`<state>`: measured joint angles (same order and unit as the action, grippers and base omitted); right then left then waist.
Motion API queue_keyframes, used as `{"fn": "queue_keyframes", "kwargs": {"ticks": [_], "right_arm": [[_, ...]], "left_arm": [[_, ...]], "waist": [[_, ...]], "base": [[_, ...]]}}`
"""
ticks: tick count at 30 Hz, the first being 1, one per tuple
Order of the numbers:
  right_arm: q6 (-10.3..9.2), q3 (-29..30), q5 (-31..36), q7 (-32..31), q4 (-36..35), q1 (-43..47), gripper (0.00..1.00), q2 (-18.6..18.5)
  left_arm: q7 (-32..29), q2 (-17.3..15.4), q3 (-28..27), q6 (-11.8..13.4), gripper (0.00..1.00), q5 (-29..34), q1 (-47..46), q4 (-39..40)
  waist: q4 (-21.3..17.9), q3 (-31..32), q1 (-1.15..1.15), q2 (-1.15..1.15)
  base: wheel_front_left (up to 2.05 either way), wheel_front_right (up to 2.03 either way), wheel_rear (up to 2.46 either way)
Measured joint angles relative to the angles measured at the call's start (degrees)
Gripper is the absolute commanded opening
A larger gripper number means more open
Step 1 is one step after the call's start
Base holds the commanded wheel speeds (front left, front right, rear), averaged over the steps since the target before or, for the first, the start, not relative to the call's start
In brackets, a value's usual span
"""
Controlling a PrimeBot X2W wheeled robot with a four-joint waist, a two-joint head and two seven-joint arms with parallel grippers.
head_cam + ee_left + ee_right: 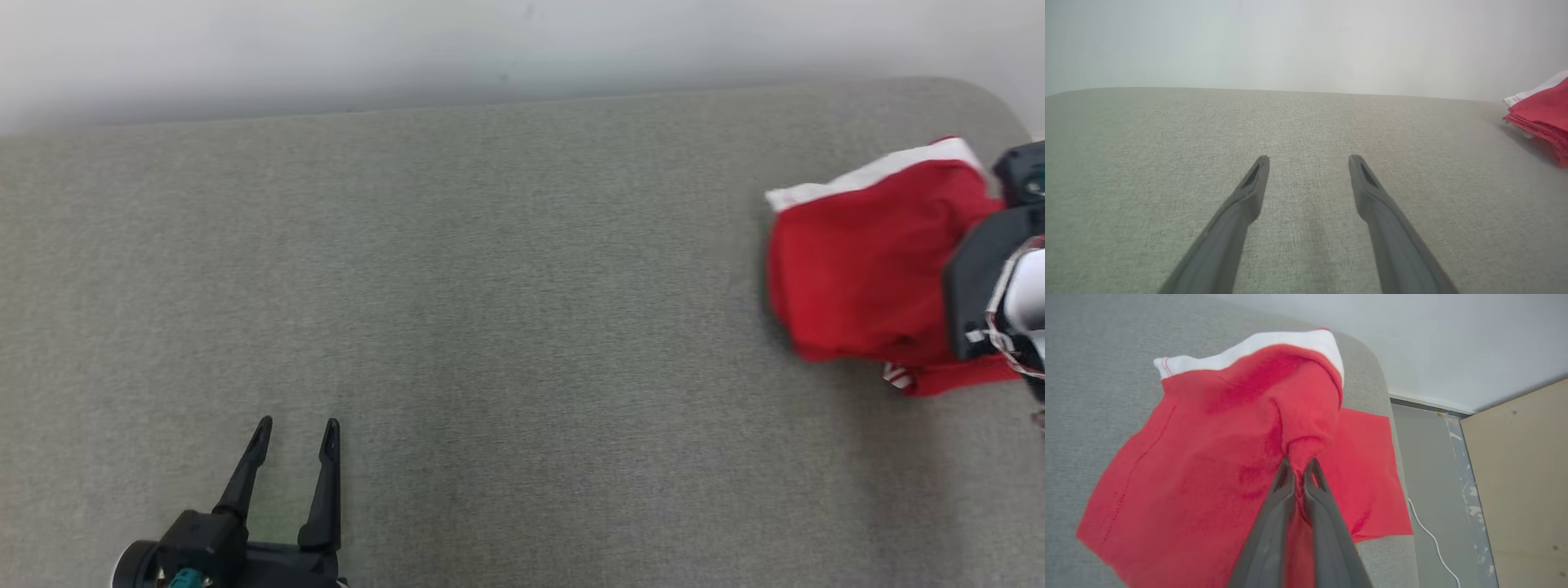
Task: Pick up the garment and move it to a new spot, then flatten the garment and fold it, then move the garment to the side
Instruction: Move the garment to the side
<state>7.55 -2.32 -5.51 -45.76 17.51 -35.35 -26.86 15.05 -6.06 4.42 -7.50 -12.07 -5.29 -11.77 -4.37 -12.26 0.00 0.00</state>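
Red garment [1208, 457] at the table's [490, 286] right end is clamped in the right gripper [1299, 462]; left gripper [296, 425] gapes. Probably next: open, let the garment go.

There is one garment [857, 261], red with white trim [873, 173], and one grey cloth-covered table [490, 286]. Two grippers are in sight, the left gripper [297, 422] and the right gripper [1298, 460], each with two long dark fingers [1241, 204], making four fingers in all. Past the table's edge there are one thin white cable [1429, 535] and one beige panel [1519, 477].
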Motion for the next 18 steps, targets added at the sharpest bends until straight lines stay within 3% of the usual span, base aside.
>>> {"fn": "queue_keyframes", "kwargs": {"ticks": [9,17,18], "right_arm": [[0.00,3.0,3.5,6.2,4.6,-0.2,0.00,-3.2],[0.00,10.1,9.1,15.9,13.8,-1.5,0.00,-6.6],[0.00,11.6,9.7,16.7,14.8,-1.6,0.14,-6.7]], "left_arm": [[0.0,-2.1,2.2,0.0,1.00,-0.5,-1.2,-0.4],[-0.4,-3.3,4.9,0.0,1.00,-0.9,-3.3,0.0],[-0.4,-3.4,5.1,0.0,1.00,-0.9,-3.3,0.0]], "waist": [[-1.2,-1.6,0.00,0.00],[2.2,-4.3,0.01,0.00],[2.7,-4.5,0.00,0.00]], "base": [[0.00,0.00,0.00],[0.00,0.00,0.00],[0.00,0.00,0.00]]}}
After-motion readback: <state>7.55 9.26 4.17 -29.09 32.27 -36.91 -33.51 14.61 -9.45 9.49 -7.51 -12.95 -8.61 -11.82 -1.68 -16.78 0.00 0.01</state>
